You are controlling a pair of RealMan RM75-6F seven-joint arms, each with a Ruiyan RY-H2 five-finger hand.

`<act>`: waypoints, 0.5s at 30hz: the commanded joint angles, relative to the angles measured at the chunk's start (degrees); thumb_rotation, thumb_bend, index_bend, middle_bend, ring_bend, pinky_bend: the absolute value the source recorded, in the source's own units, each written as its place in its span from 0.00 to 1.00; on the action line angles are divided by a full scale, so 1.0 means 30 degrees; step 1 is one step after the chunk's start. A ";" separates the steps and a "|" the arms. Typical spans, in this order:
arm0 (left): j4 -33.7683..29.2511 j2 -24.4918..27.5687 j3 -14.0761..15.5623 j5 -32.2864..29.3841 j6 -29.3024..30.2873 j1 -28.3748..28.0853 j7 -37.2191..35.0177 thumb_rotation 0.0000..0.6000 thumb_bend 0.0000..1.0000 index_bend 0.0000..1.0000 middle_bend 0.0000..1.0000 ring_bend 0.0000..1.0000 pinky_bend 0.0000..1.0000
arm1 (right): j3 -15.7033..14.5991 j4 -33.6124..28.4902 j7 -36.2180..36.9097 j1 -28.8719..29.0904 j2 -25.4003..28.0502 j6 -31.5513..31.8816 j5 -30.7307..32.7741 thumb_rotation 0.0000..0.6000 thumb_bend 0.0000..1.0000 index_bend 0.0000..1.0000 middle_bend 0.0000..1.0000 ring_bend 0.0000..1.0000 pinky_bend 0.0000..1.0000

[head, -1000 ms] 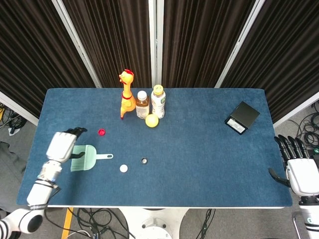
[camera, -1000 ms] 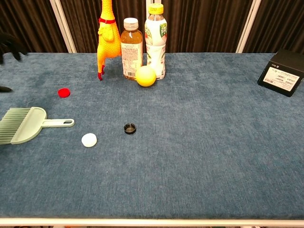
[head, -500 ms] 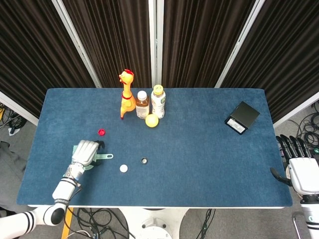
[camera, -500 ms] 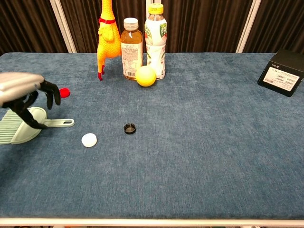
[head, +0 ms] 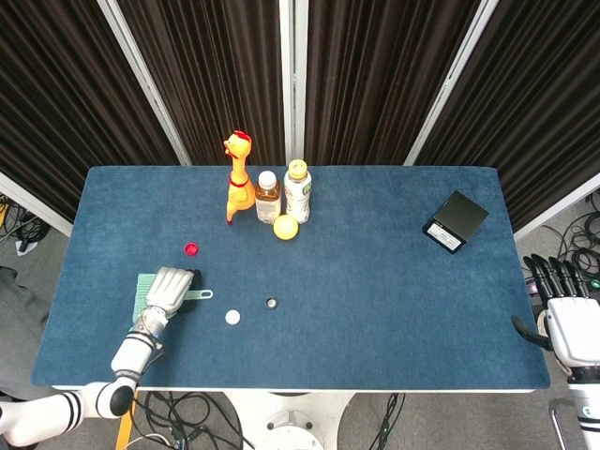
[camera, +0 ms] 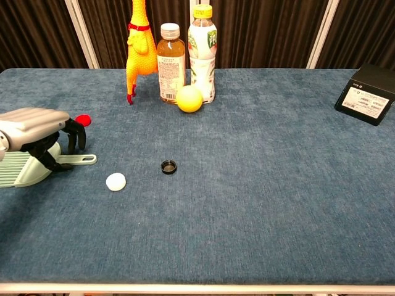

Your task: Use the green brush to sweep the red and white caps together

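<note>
Item: pale green plastic brush (camera: 28, 168) with flat comb-like head and slim handle, lying flat on the blue cloth counter (head: 375, 272); position: directly beneath the left hand (camera: 38, 132), whose dark fingers (camera: 73, 137) curl down over the junction of head and handle, apparently touching it; whether they have closed on it cannot be told; long axis: across the counter, the head extending back under the palm, the handle projecting beyond the fingertips; small round red cap (head: 191, 249): just past the fingers, farther up the counter; small round white cap (camera: 115, 181): beyond the handle tip, nearer the counter edge; right hand (head: 572, 323): well apart at the counter's far side, fingers spread, holding nothing; judgement: left hand nearer.
</note>
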 commanded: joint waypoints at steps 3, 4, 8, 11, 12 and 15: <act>-0.0127 0.0084 0.0209 -0.0137 -0.0062 -0.0167 0.0285 1.00 0.31 0.43 0.48 0.77 0.84 | 0.0031 0.0083 0.0053 -0.0032 -0.0028 -0.0021 0.0014 1.00 0.15 0.00 0.06 0.00 0.00; -0.0122 0.0095 0.0234 -0.0186 -0.0073 -0.0192 0.0333 1.00 0.31 0.43 0.48 0.77 0.84 | 0.0034 0.0097 0.0064 -0.0040 -0.0037 -0.0028 0.0021 1.00 0.15 0.00 0.06 0.00 0.00; -0.0113 0.0161 0.0379 -0.0525 -0.0195 -0.0290 0.0616 1.00 0.31 0.43 0.48 0.77 0.84 | 0.0033 0.0156 0.0103 -0.0078 -0.0056 -0.0061 0.0032 1.00 0.15 0.00 0.06 0.00 0.00; -0.0147 0.0197 0.0546 -0.0638 -0.0140 -0.0346 0.0934 1.00 0.31 0.43 0.48 0.77 0.84 | 0.0042 0.0187 0.0137 -0.0122 -0.0069 -0.0051 0.0052 1.00 0.15 0.00 0.06 0.00 0.00; -0.0193 0.0206 0.0571 -0.0677 -0.0101 -0.0362 0.0988 1.00 0.31 0.43 0.48 0.77 0.84 | 0.0052 0.0197 0.0152 -0.0136 -0.0074 -0.0054 0.0073 1.00 0.15 0.00 0.06 0.00 0.00; -0.0207 0.0197 0.0702 -0.0711 0.0015 -0.0386 0.1174 1.00 0.31 0.43 0.48 0.77 0.84 | 0.0052 0.0254 0.0208 -0.0152 -0.0087 -0.0085 0.0068 1.00 0.15 0.00 0.06 0.00 0.00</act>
